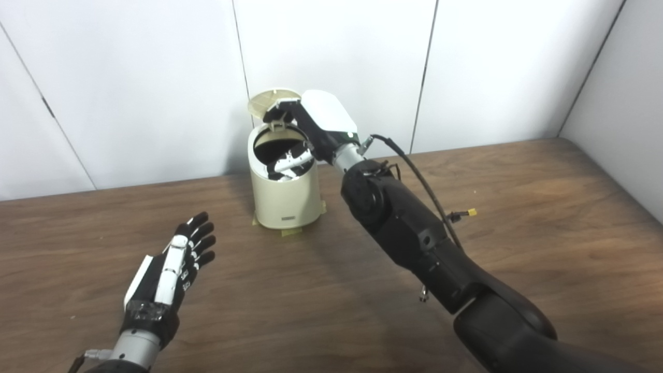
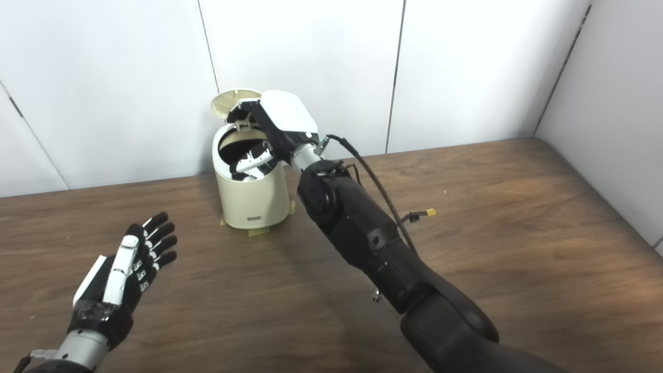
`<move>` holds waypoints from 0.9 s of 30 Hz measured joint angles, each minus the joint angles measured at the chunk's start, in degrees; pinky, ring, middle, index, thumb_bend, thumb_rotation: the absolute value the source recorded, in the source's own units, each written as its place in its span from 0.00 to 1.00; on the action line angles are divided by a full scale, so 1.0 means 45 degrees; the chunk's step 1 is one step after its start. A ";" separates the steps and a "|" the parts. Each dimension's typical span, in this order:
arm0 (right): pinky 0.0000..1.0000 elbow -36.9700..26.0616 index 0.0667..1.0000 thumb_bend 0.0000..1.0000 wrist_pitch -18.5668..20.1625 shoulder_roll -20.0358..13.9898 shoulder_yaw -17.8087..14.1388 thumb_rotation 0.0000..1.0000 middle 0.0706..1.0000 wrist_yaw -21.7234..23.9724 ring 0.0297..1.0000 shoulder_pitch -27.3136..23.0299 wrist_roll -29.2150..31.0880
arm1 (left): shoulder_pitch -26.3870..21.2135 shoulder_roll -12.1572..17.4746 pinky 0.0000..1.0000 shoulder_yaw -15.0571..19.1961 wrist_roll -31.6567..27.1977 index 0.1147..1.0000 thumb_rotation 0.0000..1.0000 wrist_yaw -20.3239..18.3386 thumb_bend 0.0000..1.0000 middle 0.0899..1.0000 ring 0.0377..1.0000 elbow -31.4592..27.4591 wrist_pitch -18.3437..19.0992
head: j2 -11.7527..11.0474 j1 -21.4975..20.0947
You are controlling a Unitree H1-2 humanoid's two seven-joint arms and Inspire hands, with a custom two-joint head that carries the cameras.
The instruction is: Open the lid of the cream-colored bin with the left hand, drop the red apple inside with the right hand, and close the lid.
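While the lid (image 1: 273, 101) stands tipped back: the bin (image 1: 284, 199) is open, its mouth facing up, near the wall at the back of the worktop (image 1: 518, 217).
Right hand (image 1: 305, 147): it reaches over the bin's rim from the right, fingers (image 1: 290, 160) curled down into the mouth; I cannot tell whether they are clamped on anything.
Apple: not visible in either view; whether it is in the hand, already down in the bin, or elsewhere cannot be told.
Left hand (image 1: 173, 267): it lies low over the worktop, well apart from the bin, ahead and to the left of it, fingers straight and slightly apart, holding nothing.
Key relation: the lid lies up and to the right of the left hand, behind the bin's mouth; the right hand sits between the mouth and the lid's downward path.
Nearer hand: the right, by far, though closing belongs to the left.
Judgement: the right hand likely has to withdraw rightward before the lid can swing forward and down.
Risk: the lid could catch on the right hand.
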 measured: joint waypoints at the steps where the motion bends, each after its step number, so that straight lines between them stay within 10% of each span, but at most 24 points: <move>1: 0.37 -0.0002 0.51 0.51 -0.0216 0.0058 -0.0120 0.01 0.46 -0.0180 0.41 0.0119 0.0146 | 0.0020 0.0000 0.92 0.0000 -0.0006 0.95 1.00 0.0027 0.48 0.93 0.93 0.0000 0.0000 | 0.0000 0.0000; 20: 0.38 -0.3675 0.44 0.50 0.0226 0.0534 -0.2856 0.00 0.46 -0.0071 0.45 0.2153 0.3296 | -0.0069 -0.0269 0.93 0.0279 0.0084 0.96 1.00 0.0022 0.46 0.94 0.93 0.0143 0.0000 | -0.0176 0.0156; 27: 0.44 -0.5917 0.46 0.52 0.2689 0.0662 -0.3766 0.01 0.45 0.1119 0.51 0.3809 0.4756 | -0.0683 -0.0472 0.88 0.0597 0.0559 0.94 0.98 -0.0104 0.41 0.91 0.90 0.0560 0.0000 | -0.0195 0.0293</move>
